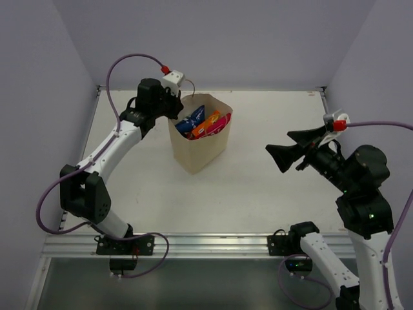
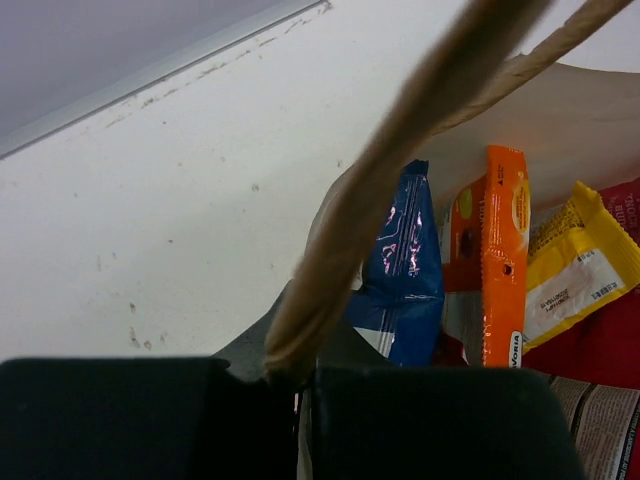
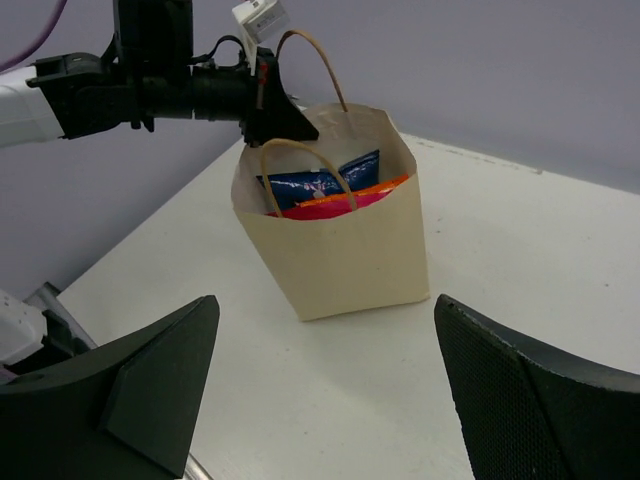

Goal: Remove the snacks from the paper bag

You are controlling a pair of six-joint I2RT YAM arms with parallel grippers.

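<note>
Paper bag [image 1: 199, 141]: stands upright on the table [image 1: 277, 194], a little left of centre in the top view, with its mouth open.
Snacks: all sit inside the paper bag, packed on edge; only their tops show at the rim.
Blue packet [image 2: 405, 270]: upright, nearest the pinched corner, at the centre of the left wrist view.
Orange packet [image 2: 505, 250]: upright, just right of the blue packet and touching it low down.
Yellow wrapper [image 2: 578, 275]: tilted, right of the orange packet, leaning toward the frame's right edge.
Red bag [image 2: 600, 345]: below and behind the yellow wrapper, at the lower right of the frame and partly hidden.
Handle [image 3: 325, 70]: the rear loop rises above the rim; one end runs down into the left gripper.
Left gripper [image 1: 175, 111]: at the paper bag's upper-left rim in the top view. The jaws are narrow and pinch the paper bag where the handle joins it.
Right gripper [image 1: 279, 143]: in the air at centre right of the top view, well apart from the paper bag. The jaws are spread wide, face the paper bag and hold nothing.
Right wrist view: the paper bag sits upper centre, framed between the two fingers at the lower corners.
</note>
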